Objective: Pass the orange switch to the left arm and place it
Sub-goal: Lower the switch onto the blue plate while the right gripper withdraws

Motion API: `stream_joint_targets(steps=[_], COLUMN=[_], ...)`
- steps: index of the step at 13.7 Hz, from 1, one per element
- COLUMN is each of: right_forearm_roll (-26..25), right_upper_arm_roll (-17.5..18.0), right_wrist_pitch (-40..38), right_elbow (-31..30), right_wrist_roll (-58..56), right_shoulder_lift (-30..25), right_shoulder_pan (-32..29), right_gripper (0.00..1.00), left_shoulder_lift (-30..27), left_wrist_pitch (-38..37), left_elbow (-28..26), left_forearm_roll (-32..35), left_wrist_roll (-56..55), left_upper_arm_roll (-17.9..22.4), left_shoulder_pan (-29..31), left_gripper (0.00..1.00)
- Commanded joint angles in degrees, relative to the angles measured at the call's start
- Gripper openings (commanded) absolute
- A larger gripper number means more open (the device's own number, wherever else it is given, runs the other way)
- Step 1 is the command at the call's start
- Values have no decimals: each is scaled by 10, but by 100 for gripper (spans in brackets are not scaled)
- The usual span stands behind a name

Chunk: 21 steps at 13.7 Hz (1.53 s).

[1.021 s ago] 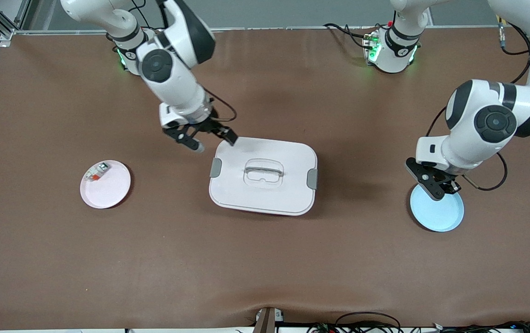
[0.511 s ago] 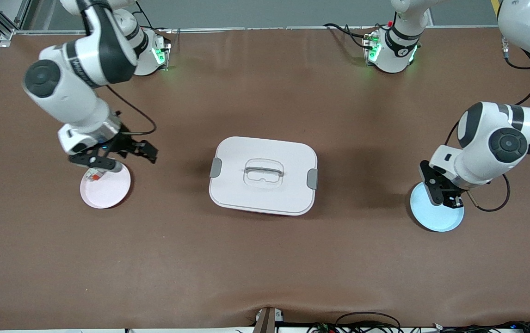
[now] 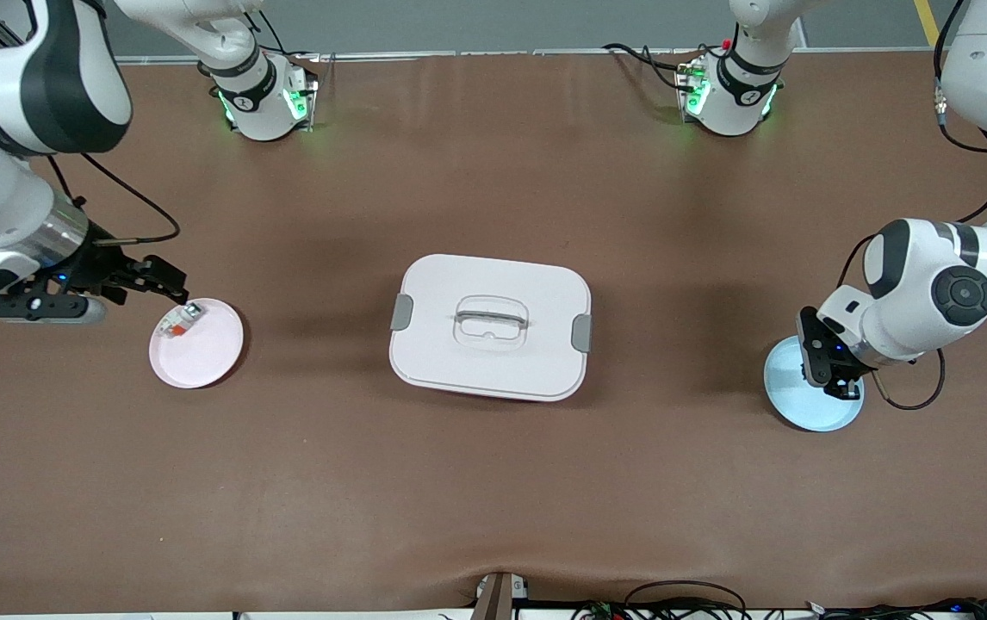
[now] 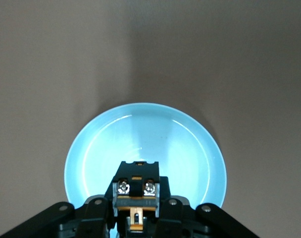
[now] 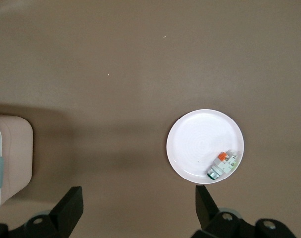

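Lowering straight and releasing low over the centre seems best: my left gripper point(image 3: 834, 379), pinching the orange switch point(image 4: 136, 191), hangs over the blue plate point(image 3: 803, 412), mid-height in the front view. My right gripper point(image 3: 127, 295), spread, waits beside the pink plate point(image 3: 201, 357), well apart from the box point(image 3: 490, 327).

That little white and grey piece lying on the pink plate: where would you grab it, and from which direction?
Grip the white-and-grey piece across its two long sides, near the middle, coming straight down from above. It lies flat and slim on the pink plate, close to the rim, so a sideways approach would likely hit that rim. The open right tool hovers just beside the plate.
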Motion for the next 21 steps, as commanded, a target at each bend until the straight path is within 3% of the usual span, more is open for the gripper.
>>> stream_joint_targets(steps=[1, 4, 7, 8, 9, 11, 12, 17, 21], right_forearm_roll=[-12, -46, -46, -46, -46, -46, -46, -42, -38], right_upper_arm_roll=[12, 12, 13, 13, 13, 12, 12, 13, 13], right_wrist_pitch=[-33, -91, -129, -130, -130, -130, -130, -130, -130], right_elbow=[31, 84, 117, 122, 128, 133, 137, 138, 150], right_wrist_roll=[-16, -16, -17, -18, -18, -24, -45, -51, -53], right_shoulder_lift=[-3, -2, -1, -1, -1, -1, -1, 3, 14], right_shoulder_pan=[-25, -29, -37, -38, -39, -40, -42, -52, -52], right_gripper=[100, 100, 100, 100, 100, 100, 100, 100, 100], left_shoulder_lift=[24, 42, 53, 56, 61, 64, 64, 46, 13], left_wrist_pitch=[16, 42, 51, 57, 61, 63, 66, 66, 4], left_elbow=[10, 9, 9, 8, 8, 8, 9, 12, 39], left_forearm_roll=[35, 44, 44, 44, 45, 44, 45, 36, 32], left_wrist_roll=[3, 3, 3, 2, 1, -3, -1, -19, -108], left_upper_arm_roll=[-5, 6, 7, 7, 7, 7, 7, 6, -3], left_shoulder_pan=[15, 15, 20, 23, 22, 22, 22, 24, 23], left_gripper=[0, 0, 0, 8, 20, 60, 100, 100, 100])
